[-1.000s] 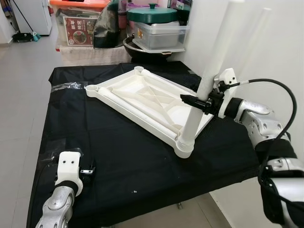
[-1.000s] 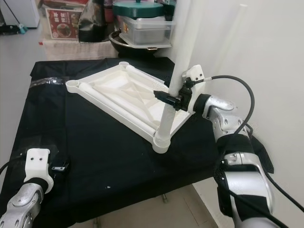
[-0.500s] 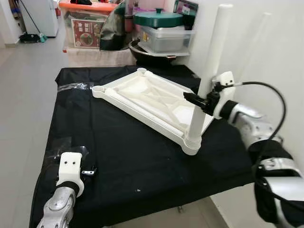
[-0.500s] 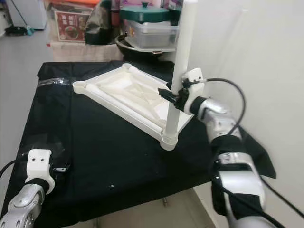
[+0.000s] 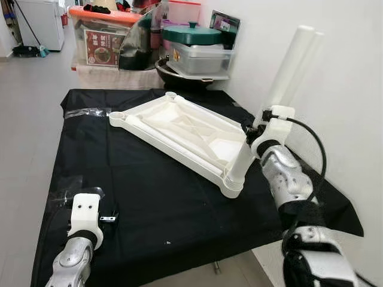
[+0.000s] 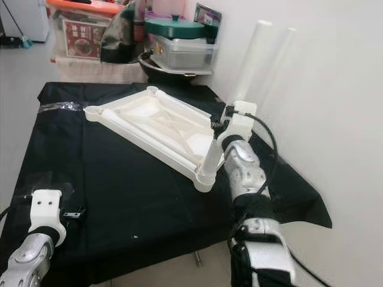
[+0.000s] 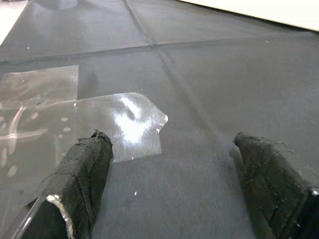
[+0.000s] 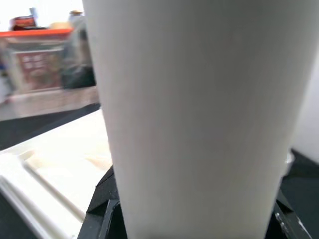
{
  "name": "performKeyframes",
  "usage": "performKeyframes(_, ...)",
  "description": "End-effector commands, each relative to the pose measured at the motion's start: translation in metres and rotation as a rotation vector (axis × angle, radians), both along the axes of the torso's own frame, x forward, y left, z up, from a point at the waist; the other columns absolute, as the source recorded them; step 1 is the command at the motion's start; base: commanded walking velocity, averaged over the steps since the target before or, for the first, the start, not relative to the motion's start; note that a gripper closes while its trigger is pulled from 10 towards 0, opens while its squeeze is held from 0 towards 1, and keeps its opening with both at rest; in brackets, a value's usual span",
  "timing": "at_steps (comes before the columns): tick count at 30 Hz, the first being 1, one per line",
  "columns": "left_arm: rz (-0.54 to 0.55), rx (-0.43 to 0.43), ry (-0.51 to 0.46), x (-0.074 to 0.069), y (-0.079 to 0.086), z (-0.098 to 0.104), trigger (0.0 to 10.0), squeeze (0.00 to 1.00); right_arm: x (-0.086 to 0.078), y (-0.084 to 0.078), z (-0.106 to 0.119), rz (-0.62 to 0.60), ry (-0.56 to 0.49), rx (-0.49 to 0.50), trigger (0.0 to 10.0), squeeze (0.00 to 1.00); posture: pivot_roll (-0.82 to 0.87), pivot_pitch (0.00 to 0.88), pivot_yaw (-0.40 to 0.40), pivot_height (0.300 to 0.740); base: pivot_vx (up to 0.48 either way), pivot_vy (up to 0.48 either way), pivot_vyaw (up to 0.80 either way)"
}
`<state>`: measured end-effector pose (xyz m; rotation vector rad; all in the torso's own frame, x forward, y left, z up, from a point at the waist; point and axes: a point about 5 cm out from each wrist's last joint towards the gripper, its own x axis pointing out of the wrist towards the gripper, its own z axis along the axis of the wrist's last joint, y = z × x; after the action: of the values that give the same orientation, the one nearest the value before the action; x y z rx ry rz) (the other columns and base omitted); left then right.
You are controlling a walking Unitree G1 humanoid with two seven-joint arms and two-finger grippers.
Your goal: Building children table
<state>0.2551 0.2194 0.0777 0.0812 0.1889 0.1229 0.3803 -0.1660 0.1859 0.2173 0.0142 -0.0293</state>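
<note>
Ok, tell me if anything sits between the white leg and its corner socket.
Nothing visible does. The white leg, held by the right gripper, already stands tilted in the corner socket of the tabletop.

Black cloth (image 5: 149, 197) covering the work surface, its right edge hanging over the side. Strips of clear tape (image 5: 84, 111) on the cloth at far left, with another clear patch (image 7: 127, 124) at near left. Beyond the far edge: a clear storage box with an orange lid (image 5: 99, 15) and a red printed label (image 5: 103, 48); right of it, a clear container (image 5: 200, 58) capped by a green lid with a knob (image 5: 191, 33), resting over a dark pan (image 5: 179, 75). White wall (image 5: 341, 78) at right; grey floor (image 5: 27, 107) at left.
</note>
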Motion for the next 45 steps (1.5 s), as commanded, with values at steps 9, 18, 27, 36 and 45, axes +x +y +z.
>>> performKeyframes(9, -0.004, -0.009, 0.070, -0.003, -0.003, -0.014, 10.0, 0.00, -0.019, 0.018, -0.060, -0.196, 0.349, 0.038, 0.0, 0.00, 0.11, 0.000, -0.132, 0.740, 0.000, 0.000, 0.00)
performKeyframes(18, 0.008, -0.004, 0.077, -0.003, 0.000, -0.014, 10.0, 0.00, -0.024, 0.034, -0.061, -0.416, 0.464, 0.088, 0.0, 0.00, 0.11, 0.000, -0.129, 0.740, 0.000, 0.000, 0.00)
performKeyframes(27, 0.000, -0.003, 0.082, -0.003, -0.001, -0.015, 10.0, 0.00, -0.028, 0.036, -0.043, -0.394, 0.441, 0.102, 10.0, 0.00, 0.10, 0.000, -0.122, 0.740, 0.000, 0.000, 0.00)
performKeyframes(36, -0.004, -0.005, 0.084, -0.003, -0.003, -0.016, 10.0, 0.00, -0.028, 0.039, -0.021, -0.375, 0.406, 0.136, 10.0, 0.00, 0.09, 0.000, -0.122, 0.740, 0.000, 0.000, 0.00)
performKeyframes(45, -0.005, -0.006, 0.086, -0.002, -0.003, -0.017, 10.0, 0.00, -0.032, 0.039, -0.013, -0.349, 0.407, 0.156, 10.0, 0.00, 0.09, 0.000, -0.121, 0.740, 0.000, 0.000, 0.00)
